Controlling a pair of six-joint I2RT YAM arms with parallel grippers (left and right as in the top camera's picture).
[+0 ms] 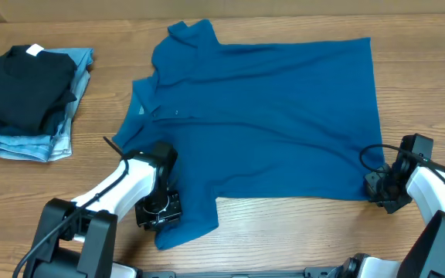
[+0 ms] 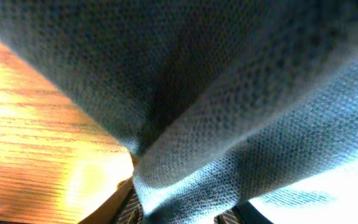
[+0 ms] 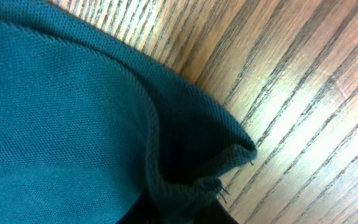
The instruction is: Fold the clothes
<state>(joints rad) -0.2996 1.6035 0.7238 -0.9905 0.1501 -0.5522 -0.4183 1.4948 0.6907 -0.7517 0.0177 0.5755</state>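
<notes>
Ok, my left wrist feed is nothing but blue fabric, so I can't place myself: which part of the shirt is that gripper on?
Observer: The left gripper is on the sleeve of the shirt that lies nearest the robot.
Operator: And the other arm?
Observer: The right gripper pinches the near hem corner on its own side; the fabric bunches up there.
Operator: Anything else nearby?
Observer: A folded black garment stacked on jeans, to the left of the shirt and apart from it.
</notes>
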